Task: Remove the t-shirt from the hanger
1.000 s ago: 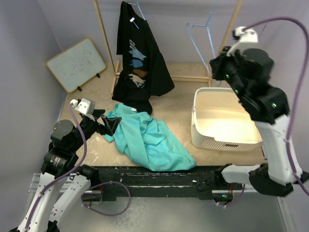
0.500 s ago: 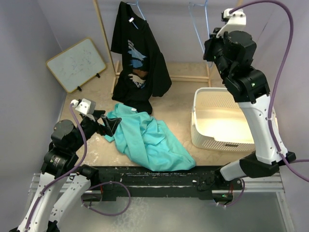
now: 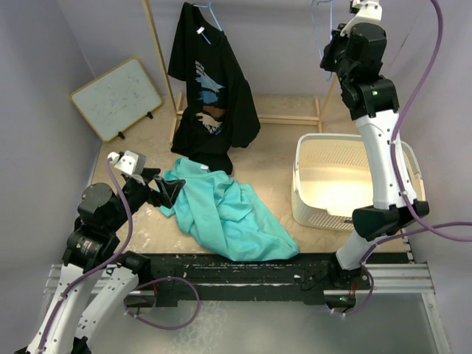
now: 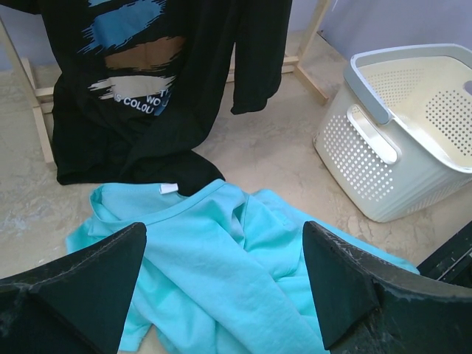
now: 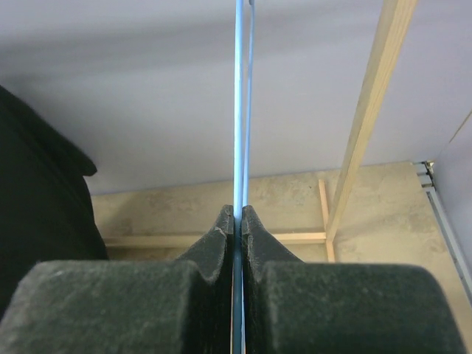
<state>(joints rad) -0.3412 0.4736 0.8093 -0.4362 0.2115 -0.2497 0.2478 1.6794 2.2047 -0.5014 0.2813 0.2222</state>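
A teal t-shirt [image 3: 221, 210] lies crumpled on the table, off any hanger; it fills the lower left wrist view [image 4: 221, 265]. My left gripper [image 3: 166, 190] is open and empty, its jaws spread well above the shirt's left edge [image 4: 221, 295]. My right gripper [image 3: 328, 50] is raised high at the back and shut on the thin wire of a bare blue hanger [image 5: 239, 110], which runs partly out of the top of the overhead view [image 3: 321, 16]. A black printed t-shirt [image 3: 210, 81] hangs on another blue hanger on the rack.
A wooden clothes rack [image 3: 164, 70] stands at the back; one of its posts shows in the right wrist view [image 5: 369, 125]. A white perforated laundry basket [image 3: 346, 214] sits at the right. A small whiteboard [image 3: 116, 97] leans at the back left.
My right arm has swung back toward the rack's top, carrying the bare blue hanger along until it is partly out of view. The left arm and the teal shirt have not moved.
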